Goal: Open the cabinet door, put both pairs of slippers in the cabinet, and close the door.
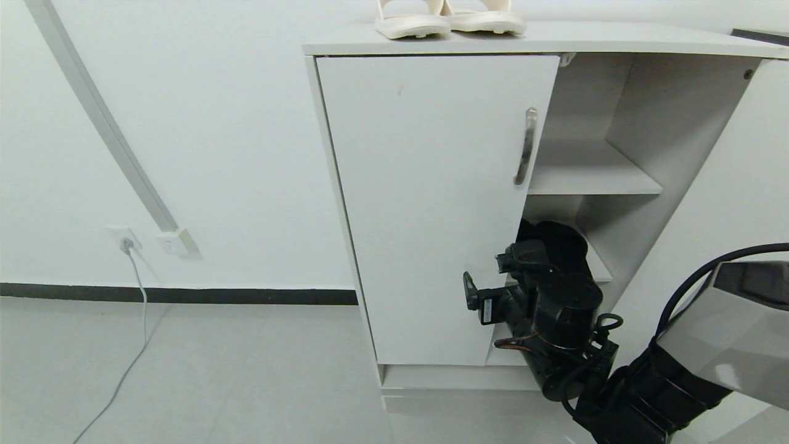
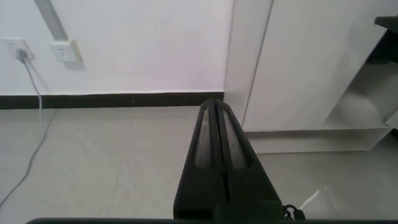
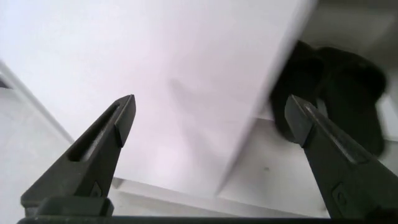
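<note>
A white cabinet (image 1: pixel 530 42) stands against the wall with its left door (image 1: pixel 431 203) closed and its right door (image 1: pixel 727 185) swung open. A cream pair of slippers (image 1: pixel 450 21) rests on the cabinet top. A black pair of slippers (image 1: pixel 555 237) lies on a lower shelf inside, partly hidden by my right arm. My right gripper (image 1: pixel 490 277) is open just in front of the closed door's lower right edge, straddling that edge in the right wrist view (image 3: pixel 210 106), with the black slippers (image 3: pixel 336 93) beyond. My left gripper (image 2: pixel 216 102) is shut on nothing, low over the floor, facing the cabinet base (image 2: pixel 311 134).
The closed door carries a metal handle (image 1: pixel 526 146). An upper shelf (image 1: pixel 592 172) sits inside the open half. A wall socket with a grey cable (image 1: pixel 126 242) and a slanted conduit (image 1: pixel 98 117) are to the left, over grey floor tiles (image 1: pixel 216 370).
</note>
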`<state>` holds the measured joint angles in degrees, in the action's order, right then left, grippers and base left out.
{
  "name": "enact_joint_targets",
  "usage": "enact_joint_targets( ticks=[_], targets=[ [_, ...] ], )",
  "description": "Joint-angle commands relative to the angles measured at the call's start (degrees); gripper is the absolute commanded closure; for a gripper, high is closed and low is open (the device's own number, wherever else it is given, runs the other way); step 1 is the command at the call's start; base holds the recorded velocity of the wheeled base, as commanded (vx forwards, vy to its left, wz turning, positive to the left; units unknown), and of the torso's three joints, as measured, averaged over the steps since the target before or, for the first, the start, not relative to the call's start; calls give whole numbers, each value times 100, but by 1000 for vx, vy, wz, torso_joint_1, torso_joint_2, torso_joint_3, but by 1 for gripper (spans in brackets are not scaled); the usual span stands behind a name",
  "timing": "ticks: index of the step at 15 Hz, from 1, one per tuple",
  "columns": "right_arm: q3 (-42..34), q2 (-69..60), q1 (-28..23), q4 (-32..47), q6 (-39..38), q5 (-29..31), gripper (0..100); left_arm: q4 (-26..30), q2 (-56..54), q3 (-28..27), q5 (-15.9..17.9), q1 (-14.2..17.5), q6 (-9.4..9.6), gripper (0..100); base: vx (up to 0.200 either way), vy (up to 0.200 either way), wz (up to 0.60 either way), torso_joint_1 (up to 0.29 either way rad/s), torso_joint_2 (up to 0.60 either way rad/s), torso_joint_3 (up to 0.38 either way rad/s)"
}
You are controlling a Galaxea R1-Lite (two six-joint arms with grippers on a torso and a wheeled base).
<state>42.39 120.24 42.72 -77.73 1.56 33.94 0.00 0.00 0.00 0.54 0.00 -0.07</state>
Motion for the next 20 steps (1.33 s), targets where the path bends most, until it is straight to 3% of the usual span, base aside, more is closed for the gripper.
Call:
enact_joint_targets(
  ticks=[1,3,20],
  targets=[
    [-64,0,-9,-67,11,-45,0,0,0,0,-1,0,-1,100,0,200,0,7,2,2],
    [-108,9,-62,-137,143,-89,0,0,0,0,-1,0,-1,100,0,200,0,0,2,2],
    [-143,35,-79,-146,178,-89,0,0,0,0,-1,0,-1,100,0,0,0,0,-8,-8]
  ],
)
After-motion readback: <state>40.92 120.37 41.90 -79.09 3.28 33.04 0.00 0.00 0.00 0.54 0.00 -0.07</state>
